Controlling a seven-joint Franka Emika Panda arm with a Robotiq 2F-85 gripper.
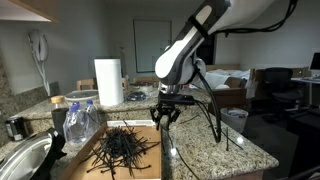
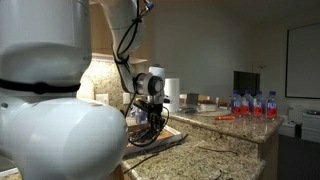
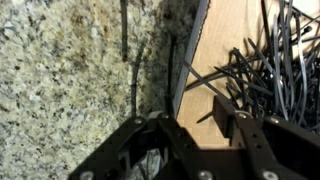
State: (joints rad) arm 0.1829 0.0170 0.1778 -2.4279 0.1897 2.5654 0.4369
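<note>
The gripper (image 3: 195,128) hangs partly open, empty, above thin black plastic ties (image 3: 262,60) in a shallow cardboard tray (image 3: 225,30); light, springy, probably slippery, best pinched mid-length.

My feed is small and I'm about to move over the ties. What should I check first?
1. Gripper empty: ok. In the wrist view the jaws stand apart with nothing seen between them.
2. Gripper placement: ok. It hangs over the edge of the tray, beside the counter.
3. All ties in the tray: not ok. A few ties lie on the counter.
4. Pile in the tray: ok.
5. Bottles clear of the gripper: ok. They stand beyond the pile.
6. Gripper height above the counter: cannot tell.
</note>
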